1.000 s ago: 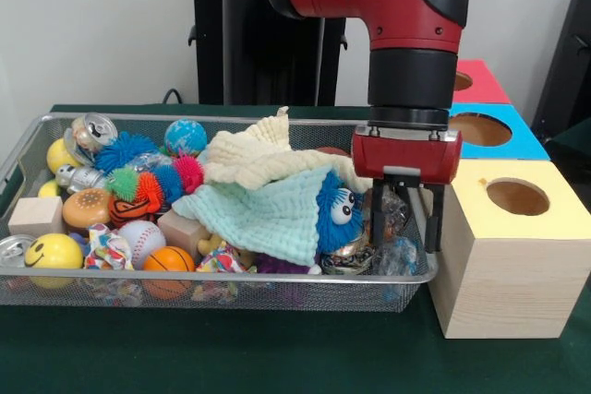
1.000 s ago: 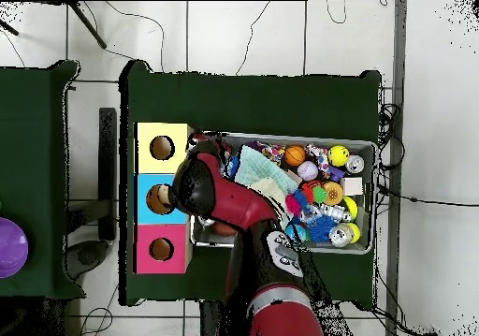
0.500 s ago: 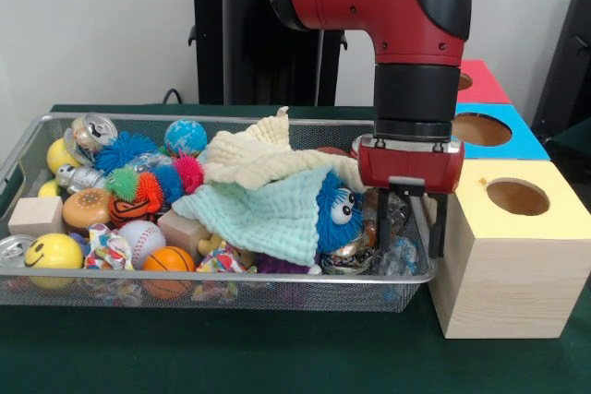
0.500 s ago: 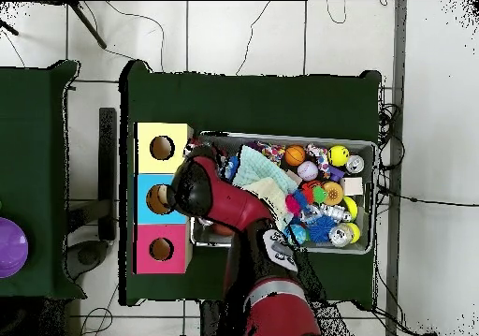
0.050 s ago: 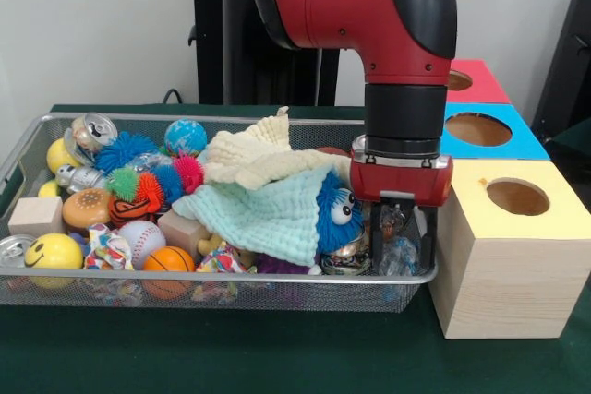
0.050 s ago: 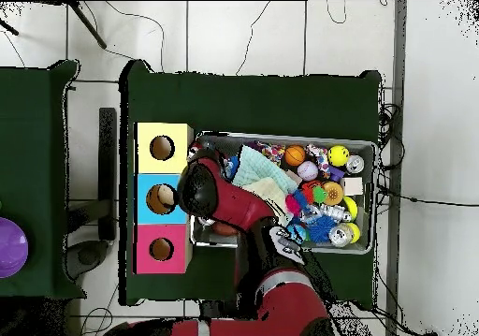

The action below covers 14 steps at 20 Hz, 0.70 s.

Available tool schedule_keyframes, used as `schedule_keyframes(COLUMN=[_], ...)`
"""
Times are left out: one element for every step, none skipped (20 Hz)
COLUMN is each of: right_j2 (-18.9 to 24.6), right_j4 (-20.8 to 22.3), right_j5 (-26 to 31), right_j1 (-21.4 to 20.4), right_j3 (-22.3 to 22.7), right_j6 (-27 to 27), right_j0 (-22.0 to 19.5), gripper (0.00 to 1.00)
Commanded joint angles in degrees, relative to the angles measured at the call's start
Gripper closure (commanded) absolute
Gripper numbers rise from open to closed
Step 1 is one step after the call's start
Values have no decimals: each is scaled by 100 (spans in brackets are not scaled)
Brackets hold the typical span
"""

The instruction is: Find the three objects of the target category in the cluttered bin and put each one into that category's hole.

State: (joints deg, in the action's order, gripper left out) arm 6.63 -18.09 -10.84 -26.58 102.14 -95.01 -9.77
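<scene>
A red and black robot arm reaches down into the right end of a silver wire mesh bin [image 5: 111, 294] that sits on a dark green desk [image 5: 277, 357]. Over the last second the arm's tool [image 5: 403, 246] has moved slightly lower, beside the pale wooden box with a yellow top and round hole [image 5: 517, 197] — it now hangs fully inside the bin, with its two dark fingers [image 5: 430, 239] set apart and lowered around a crumpled clear plastic wrapper [image 5: 395, 254] in the corner. Nothing looks gripped yet. Just beside it lies a blue fuzzy plush toy with big eyes [image 5: 334, 211], half covered by a mint green muslin cloth [image 5: 268, 214] and a cream knitted cloth [image 5: 259, 159]. Balls and toys fill the bin's left end. The blue-topped box [image 5: 485, 131] and the red-topped box [image 5: 473, 80] stand behind the yellow one. The shift suggests a grasp is being lined up; no item appears to be in any hole from here.
</scene>
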Motion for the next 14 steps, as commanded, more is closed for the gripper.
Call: schedule_keyframes(right_j2=[591, 576, 560, 548, 539, 530, 513, 485, 458, 438, 417, 410, 403, 396], right_j4=[267, 267, 268, 272, 267, 262, 247, 219, 193, 171, 149, 137, 123, 120], right_j5=[-198, -200, -202, -201, -187, -174, -169, -162, -159, -172, -185, -200, -217, -240], right_j1=[390, 404, 418, 424, 427, 430, 433, 436, 439, 468, 496, 522, 566, 599], right_j3=[184, 165, 145, 133, 114, 95, 79, 52, 29, -4, -38, -66, -111, -140], right_j6=[-1372, -1365, -1357, -1349, -1341, -1332, -1331, -1326, -1318, -1313, -1309, -1310, -1306, -1303], right_j0=[-179, -177, -175, -174, -173, -171, -156, -129, -100, -69, -38, -26, -10, -4], gripper=[0, 0, 0, 0, 0, 0, 0, 0, 0, 0, 0, 0, 0, 0])
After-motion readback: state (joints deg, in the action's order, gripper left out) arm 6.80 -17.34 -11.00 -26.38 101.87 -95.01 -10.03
